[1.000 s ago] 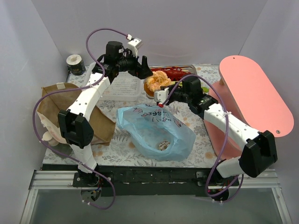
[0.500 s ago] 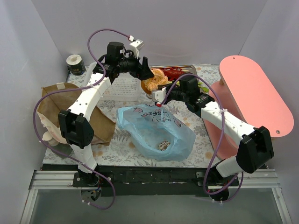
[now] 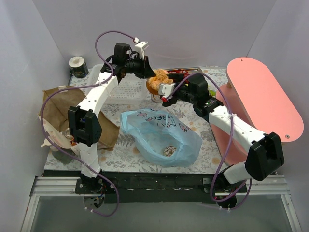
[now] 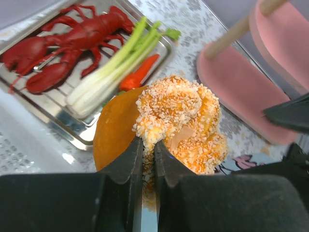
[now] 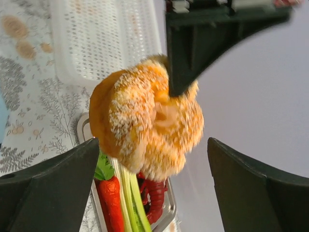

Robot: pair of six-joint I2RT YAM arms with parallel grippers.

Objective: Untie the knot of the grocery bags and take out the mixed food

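Fingers [image 4: 126, 169] of the left claw [image 4: 145, 145] stood almost closed, with only a thin gap between them, nipping the crumb-coated edge of the orange cupcake-like piece [image 4: 183, 116]. The piece hung from that grip, raised off the bench [image 3: 125, 154], and its smooth orange side faced the metal tray [image 4: 63, 121]. From above it sat at the tray's left end, just beside the white slotted basket [image 3: 128, 89].

The right claw [image 5: 152, 145] was spread wide and held nothing. In its wrist view the piece hung between the two dark fingers but beyond them, touching neither, with the left claw's finger coming down onto it from above.

On the tray lay the red lobster [image 4: 72, 41], the white-green leek [image 4: 111, 72] alongside it, and the carrot [image 4: 140, 72] tucked against the leek's near side.

The light-blue bag [image 3: 159, 133] lay slack on the bench, nearer the arm bases than both claws and well apart from the held piece, and a small foil ball [image 3: 169, 151] showed through its plastic. The brown paper bag [image 3: 58, 116] lay at the left, partly under the left arm. A pink oval-topped stand [image 3: 263, 104] stood at the right.
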